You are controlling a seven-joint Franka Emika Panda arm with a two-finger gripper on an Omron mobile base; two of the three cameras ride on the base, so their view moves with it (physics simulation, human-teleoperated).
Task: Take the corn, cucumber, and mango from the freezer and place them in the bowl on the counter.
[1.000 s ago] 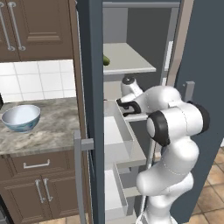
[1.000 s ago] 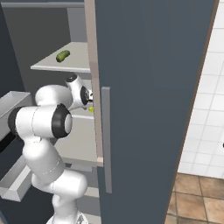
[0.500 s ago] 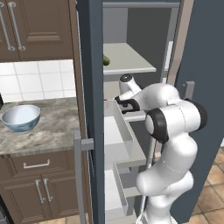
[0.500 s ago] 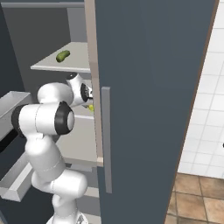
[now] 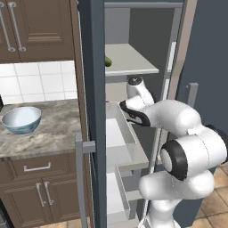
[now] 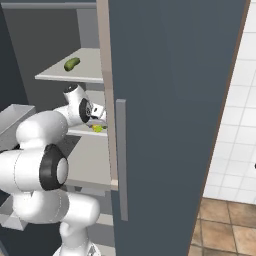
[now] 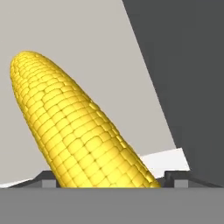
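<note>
The yellow corn (image 7: 74, 131) is held over a pale grey shelf (image 7: 87, 39) inside the freezer (image 6: 170, 90). It reaches down between my two fingertips (image 7: 49, 180). My gripper (image 7: 113, 180) is closed on the cob and holds it. In the right base view the corn (image 6: 97, 128) peeks out just below the gripper (image 6: 100, 121). On the shelf above rests the dark green cucumber (image 5: 107, 61) (image 6: 72, 63). The pale blue-white bowl (image 5: 21, 119) stands on the marbled counter (image 5: 53, 133), left of the freezer. The mango is out of view.
A white drawer (image 5: 120, 133) is pulled out below my hand, with another lower down (image 5: 116, 196). The freezer's open doors (image 5: 91, 89) flank the arm on both sides. Brown cabinets (image 5: 35, 26) hang above the counter.
My hand has drawn back a little over the middle shelf, toward the front of the freezer. The corn has moved along with it; nothing else has moved.
</note>
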